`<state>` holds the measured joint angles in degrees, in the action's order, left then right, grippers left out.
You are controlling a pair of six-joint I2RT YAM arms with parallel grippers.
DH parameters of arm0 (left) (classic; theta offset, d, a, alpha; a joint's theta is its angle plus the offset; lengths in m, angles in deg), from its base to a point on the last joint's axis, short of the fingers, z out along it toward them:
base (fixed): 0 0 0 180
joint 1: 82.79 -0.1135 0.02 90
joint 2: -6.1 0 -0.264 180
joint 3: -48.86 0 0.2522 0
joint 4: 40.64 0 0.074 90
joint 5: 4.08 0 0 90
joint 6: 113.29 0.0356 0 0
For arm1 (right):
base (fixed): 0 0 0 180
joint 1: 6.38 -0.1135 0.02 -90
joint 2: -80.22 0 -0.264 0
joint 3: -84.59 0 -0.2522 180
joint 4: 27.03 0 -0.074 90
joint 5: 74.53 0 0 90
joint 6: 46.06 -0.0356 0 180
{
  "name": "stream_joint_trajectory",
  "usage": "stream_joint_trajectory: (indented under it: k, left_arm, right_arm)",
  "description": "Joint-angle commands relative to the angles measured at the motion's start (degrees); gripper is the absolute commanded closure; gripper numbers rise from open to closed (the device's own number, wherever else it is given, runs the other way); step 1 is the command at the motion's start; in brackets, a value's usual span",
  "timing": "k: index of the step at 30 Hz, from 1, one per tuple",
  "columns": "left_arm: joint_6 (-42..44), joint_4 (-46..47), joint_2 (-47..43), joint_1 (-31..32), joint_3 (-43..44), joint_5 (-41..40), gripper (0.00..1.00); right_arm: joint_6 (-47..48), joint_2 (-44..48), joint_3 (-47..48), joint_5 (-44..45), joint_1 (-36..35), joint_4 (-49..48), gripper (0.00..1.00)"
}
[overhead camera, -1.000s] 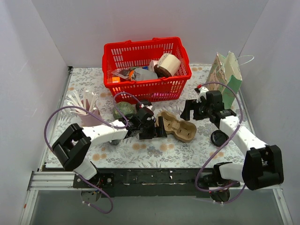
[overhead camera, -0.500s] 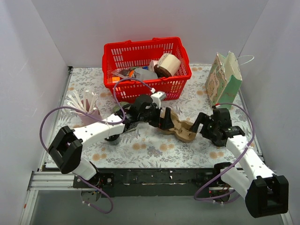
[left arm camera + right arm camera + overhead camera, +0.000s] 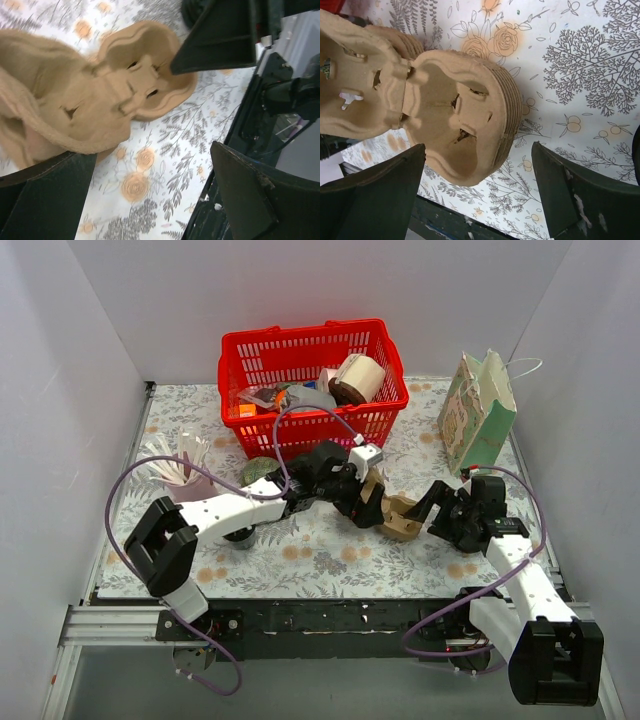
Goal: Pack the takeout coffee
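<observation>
Tan pulp cup carrier [image 3: 400, 519], wells empty, open side up

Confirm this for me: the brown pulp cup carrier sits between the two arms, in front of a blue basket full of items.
Not quite. The basket is red, not blue, as the top external view shows. The rest holds: the cup carrier sits between the two arms, in front of it.

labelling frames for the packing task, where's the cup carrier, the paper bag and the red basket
cup carrier [image 3: 403, 520], top external view, on its uncovered right end
paper bag [image 3: 478, 418], top external view, on its broad front face
red basket [image 3: 380, 425], top external view, on its near wall
</observation>
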<state>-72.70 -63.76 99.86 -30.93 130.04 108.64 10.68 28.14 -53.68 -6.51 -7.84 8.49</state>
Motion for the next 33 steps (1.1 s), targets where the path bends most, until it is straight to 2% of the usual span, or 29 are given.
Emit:
stream_joint_trajectory:
  k: [1, 3, 9, 13, 16, 22, 24, 28, 33]
  left_arm:
    - [-2.4, -5.0, -7.0, -0.3, -2.5, -10.0, 0.02]
    - [-5.1, -6.8, -10.1, -0.3, -4.1, -12.8, 0.02]
    - [-9.5, -9.2, -17.9, -0.3, -8.4, -12.6, 0.02]
    - [-8.6, -6.9, -21.3, -0.3, -11.3, -15.9, 0.02]
    - [-6.7, -5.1, -19.6, -0.3, -9.8, -12.8, 0.02]
    - [2.0, 1.1, -14.3, -0.3, -6.7, -4.8, 0.02]
    - [4.9, 1.2, -11.7, -0.3, -4.7, -1.9, 0.02]
    - [9.5, 0.3, -7.5, -0.3, -1.9, 3.4, 0.02]
    - [15.2, -2.7, -1.8, -0.3, 2.8, 8.6, 0.02]
  right_arm:
    - [4.6, -2.0, 2.4, -0.3, 0.3, 1.4, 0.07]
    - [4.8, -2.9, 1.7, 0.4, 0.3, -0.5, 0.10]
    - [3.1, -8.3, 1.8, 1.9, 0.3, -6.1, 0.21]
    - [4.2, -12.3, 3.6, -1.0, 0.1, -8.8, 0.36]
    - [7.7, -15.9, 7.1, -2.5, -1.3, -6.8, 0.48]
    - [17.9, -25.9, 17.5, -0.3, -6.6, 6.0, 0.57]
    - [21.6, -29.6, 21.2, -0.3, -7.0, 9.4, 0.67]
    - [26.2, -33.6, 24.8, -1.3, -7.1, 12.7, 0.64]
    - [26.8, -35.9, 29.4, -3.3, -7.1, 14.4, 0.64]
